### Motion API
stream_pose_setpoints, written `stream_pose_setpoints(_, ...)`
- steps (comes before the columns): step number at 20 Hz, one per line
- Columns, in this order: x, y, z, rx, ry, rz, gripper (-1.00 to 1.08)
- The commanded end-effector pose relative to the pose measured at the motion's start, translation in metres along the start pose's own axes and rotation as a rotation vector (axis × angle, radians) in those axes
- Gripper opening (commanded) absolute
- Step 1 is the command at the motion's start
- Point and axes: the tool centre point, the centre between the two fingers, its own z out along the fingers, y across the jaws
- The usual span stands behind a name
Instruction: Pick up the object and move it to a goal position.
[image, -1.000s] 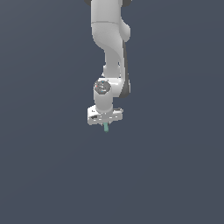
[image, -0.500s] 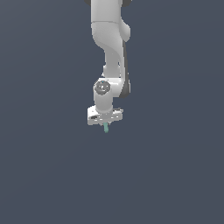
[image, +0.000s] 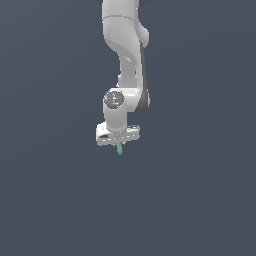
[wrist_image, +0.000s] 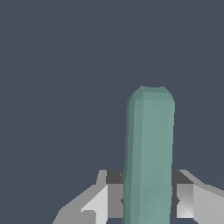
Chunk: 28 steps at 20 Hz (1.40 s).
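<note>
Gripper (image: 119, 145) clamped on the teal-green stick (image: 119, 149), one finger (wrist_image: 105, 199) pressed against each side in the wrist view. Stick hangs below the white hand, rounded tip pointing down. Arm (image: 125, 50) reaches down from above; plain dark grey background all round.

No text, label, brand, number or sign is showing anywhere in either view. The white arm, the teal peg and the plain dark background are all appearing blank, with no markings that can be read.
</note>
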Motion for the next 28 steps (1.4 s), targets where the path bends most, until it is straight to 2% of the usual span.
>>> stream_pose_setpoints(1,0.012,0.005,-0.011,0.000,0.000,0.000,-1.00)
stream_pose_setpoints(17,0.100,0.040,-0.086,0.000,0.000,0.000,-1.00)
stream_pose_setpoints(28,0.131,0.052,-0.110,0.000,0.000,0.000,-1.00)
